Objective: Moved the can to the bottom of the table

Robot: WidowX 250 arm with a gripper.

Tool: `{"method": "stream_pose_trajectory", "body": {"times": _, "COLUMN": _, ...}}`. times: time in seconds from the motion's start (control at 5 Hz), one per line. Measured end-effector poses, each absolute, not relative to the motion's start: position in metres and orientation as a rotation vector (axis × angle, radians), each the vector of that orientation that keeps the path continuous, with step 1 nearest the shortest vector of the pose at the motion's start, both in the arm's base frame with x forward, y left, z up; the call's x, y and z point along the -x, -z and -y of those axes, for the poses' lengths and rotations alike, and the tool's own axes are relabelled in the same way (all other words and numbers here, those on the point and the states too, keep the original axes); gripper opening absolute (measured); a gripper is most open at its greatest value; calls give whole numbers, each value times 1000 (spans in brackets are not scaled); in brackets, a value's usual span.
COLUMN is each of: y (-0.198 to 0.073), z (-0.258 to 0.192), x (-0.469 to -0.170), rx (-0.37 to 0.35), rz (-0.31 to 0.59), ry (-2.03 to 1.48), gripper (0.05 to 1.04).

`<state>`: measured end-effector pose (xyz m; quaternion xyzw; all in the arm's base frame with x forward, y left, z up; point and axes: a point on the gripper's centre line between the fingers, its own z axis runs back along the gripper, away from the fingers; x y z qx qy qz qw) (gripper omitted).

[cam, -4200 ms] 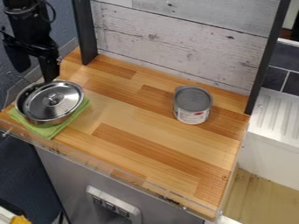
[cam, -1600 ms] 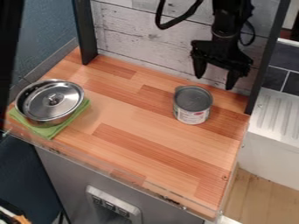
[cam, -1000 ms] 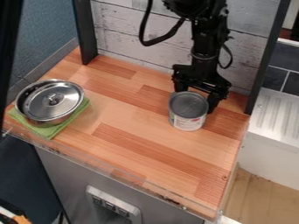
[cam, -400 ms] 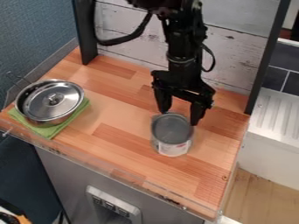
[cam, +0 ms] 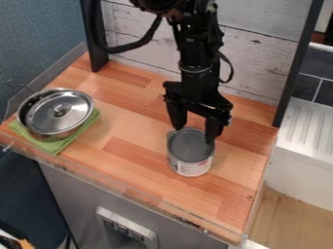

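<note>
Status: the transfer is looking largely complete. The tin can (cam: 191, 151) is standing upright on the front half of the desk (cam: 133, 124), short of its front edge (cam: 162, 205). The pincer (cam: 194, 134) is hanging at the can's rear rim, its fingers spreading apart; firm contact is not showing clearly. Outstanding, by judgement: any final forward adjustment, then clearing the pincer.
</note>
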<state>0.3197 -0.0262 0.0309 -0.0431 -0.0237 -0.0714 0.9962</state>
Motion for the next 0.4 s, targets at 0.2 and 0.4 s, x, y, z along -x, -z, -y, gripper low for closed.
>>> {"method": "stream_pose_trajectory", "body": {"times": 0.2, "y": -69, "z": 20, "x": -325, "rx": 60, "rz": 150, "ry": 134, "gripper": 1000}}
{"method": "stream_pose_trajectory", "body": {"times": 0.4, "y": -75, "z": 8, "x": -319, "rx": 36, "rz": 127, "ry": 129, "gripper": 1000}}
